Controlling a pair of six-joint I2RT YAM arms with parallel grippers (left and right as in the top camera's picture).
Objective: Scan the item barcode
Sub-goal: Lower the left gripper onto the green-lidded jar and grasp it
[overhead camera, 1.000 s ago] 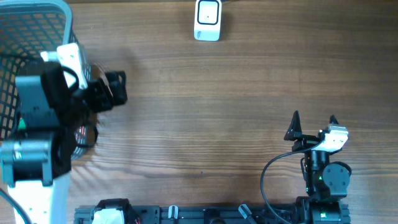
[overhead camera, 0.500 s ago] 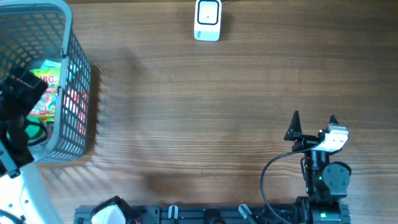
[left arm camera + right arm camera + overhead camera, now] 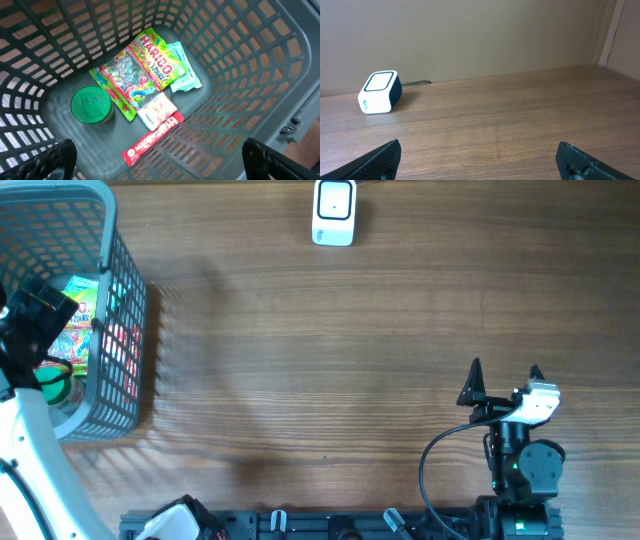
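**Over the basket, nothing picked yet**

At far left, the left claw [image 3: 160, 162] hangs over the basket [image 3: 122, 330] with its jaws spread wide and nothing between them. The scanner [image 3: 334, 212] stands at the table's far edge, well apart from the basket. At right, the right claw [image 3: 505, 370] is parked, also wide open and empty. By my reading the task has barely begun: picking, carrying and scanning are all left to do.

All the goods lie flat on the basket floor. From the left there is a green tub [image 3: 91, 105], a glossy Haribo bag [image 3: 136, 75], a small white pack [image 3: 157, 110], a red bar [image 3: 152, 139] and a teal pack [image 3: 182, 70]. No barcode shows on any, and which one is meant I cannot tell
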